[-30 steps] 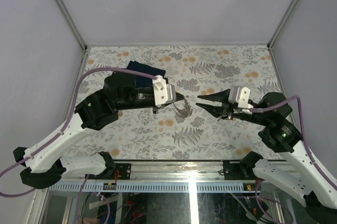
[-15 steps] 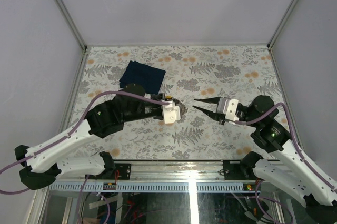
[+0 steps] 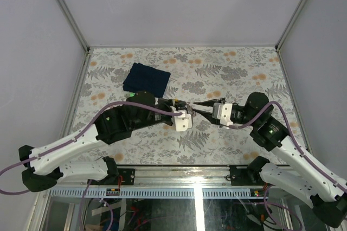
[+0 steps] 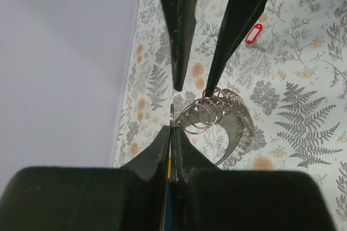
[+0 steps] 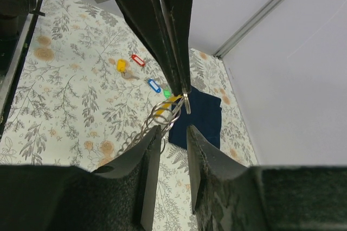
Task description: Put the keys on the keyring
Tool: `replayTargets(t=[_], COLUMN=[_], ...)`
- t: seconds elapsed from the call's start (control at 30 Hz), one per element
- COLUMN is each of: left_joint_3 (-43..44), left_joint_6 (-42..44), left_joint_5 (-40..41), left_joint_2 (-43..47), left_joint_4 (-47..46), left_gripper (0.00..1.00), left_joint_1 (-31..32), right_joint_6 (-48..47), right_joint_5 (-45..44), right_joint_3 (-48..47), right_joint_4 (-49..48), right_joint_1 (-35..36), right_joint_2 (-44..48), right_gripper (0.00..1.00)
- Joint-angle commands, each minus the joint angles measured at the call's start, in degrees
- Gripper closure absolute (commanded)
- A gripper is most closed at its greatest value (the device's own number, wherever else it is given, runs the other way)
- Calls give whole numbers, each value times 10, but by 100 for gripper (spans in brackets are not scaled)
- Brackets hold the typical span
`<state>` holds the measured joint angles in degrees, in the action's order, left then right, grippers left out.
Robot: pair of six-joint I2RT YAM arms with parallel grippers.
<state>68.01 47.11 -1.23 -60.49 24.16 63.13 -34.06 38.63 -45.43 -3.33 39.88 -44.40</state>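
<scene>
Over the counter [image 3: 244, 68], the left end effector [image 4: 171, 133] is pinching the keyring [image 4: 172, 114] edge-on — thin, stiff, likely slippery wire — with the right end effector [image 5: 173, 129] hovering part-open.

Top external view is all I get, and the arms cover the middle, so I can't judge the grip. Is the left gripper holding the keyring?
Observer: Yes, left wrist view shows the left gripper shut on the keyring.
Operator: The other arm?
Observer: The right gripper is open, tips close beside the keyring; contact unclear.
Operator: Loose keys?
Observer: Right wrist view shows a yellow tag, red tag, blue tag and green tag on the table.
</scene>
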Motion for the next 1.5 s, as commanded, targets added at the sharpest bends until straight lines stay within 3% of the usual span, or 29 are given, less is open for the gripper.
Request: replayTargets(t=[0.0,0.73,1.03,1.27,1.47], left_joint_3=[19,117,116,147,208], left_joint_6=[8,-141,-216,-256,-306], left_joint_5=[35,-3,-83,-93,-88], left_joint_2=[-8,-56,-33,-37,-68], left_joint_4=[-6,123,154,237,348], left_gripper=[100,100,100,100,100], left_joint_1=[12,22,22,22,23], right_joint_6=[-7,48,105,136,201], right_joint_5=[8,45,52,113,152], right_joint_3=[-14,-60,-91,-75,-40], right_joint_4=[-44,11,58,30,-65], right_joint_1=[3,4,4,4,4], right_joint_2=[-4,17,11,-6,-33], right_gripper=[68,69,68,65,64])
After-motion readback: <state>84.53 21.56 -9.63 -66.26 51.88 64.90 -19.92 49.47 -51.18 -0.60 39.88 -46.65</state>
